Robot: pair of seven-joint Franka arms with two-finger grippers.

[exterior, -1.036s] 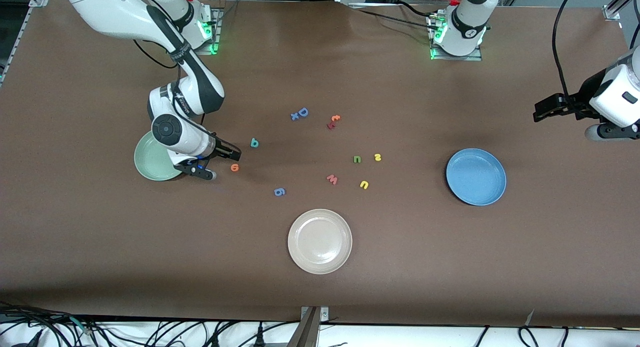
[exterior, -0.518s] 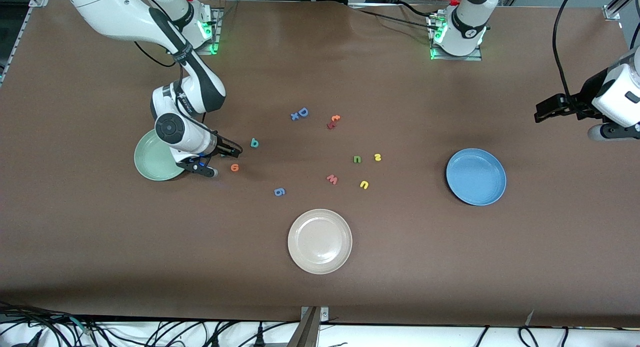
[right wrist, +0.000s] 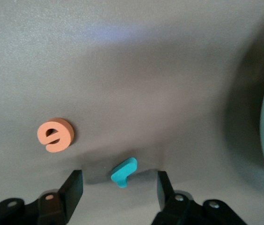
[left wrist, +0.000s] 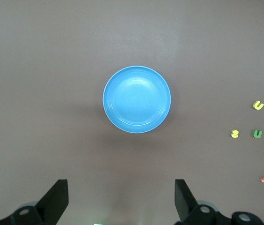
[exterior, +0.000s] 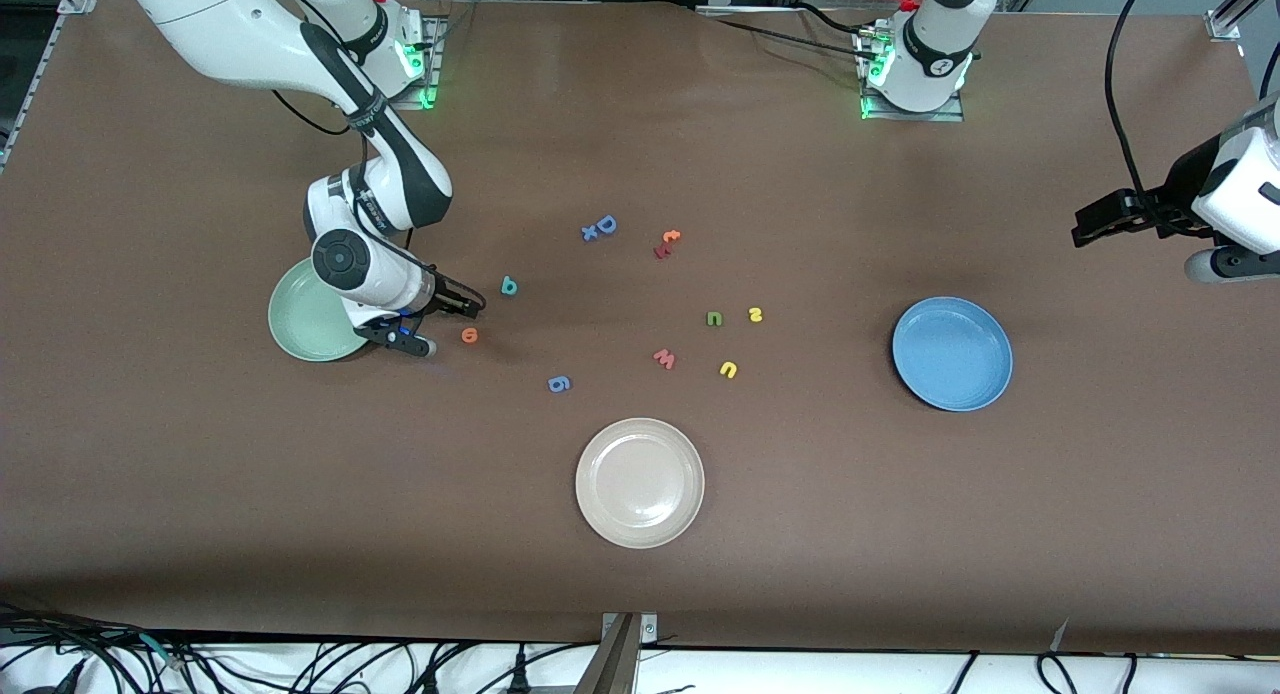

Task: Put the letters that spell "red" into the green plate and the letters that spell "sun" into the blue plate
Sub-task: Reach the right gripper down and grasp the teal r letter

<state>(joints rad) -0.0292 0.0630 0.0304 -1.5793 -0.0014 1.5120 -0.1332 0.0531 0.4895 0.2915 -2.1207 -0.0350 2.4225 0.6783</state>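
Reading the front view as a dial, the brown table [exterior: 200, 534] carries the green plate [exterior: 300, 324] at nine o'clock of its middle and the blue plate [exterior: 952, 354] at three. The left gripper [left wrist: 121, 187] waits, fingers released and spread wide, over bare table between one and two o'clock of the blue plate. The right gripper [right wrist: 118, 185] sits low at the green plate's three o'clock rim. Its fingers are apart on either side of the teal "r" [right wrist: 123, 171] and do not touch it. The orange "e" [exterior: 469, 335] lies just beside it, with the teal "b" [exterior: 509, 287] at one o'clock of the "e". At nine o'clock of the blue plate lie the green "n" [exterior: 714, 318], the yellow "s" [exterior: 756, 315] and the yellow "u" [exterior: 729, 369].
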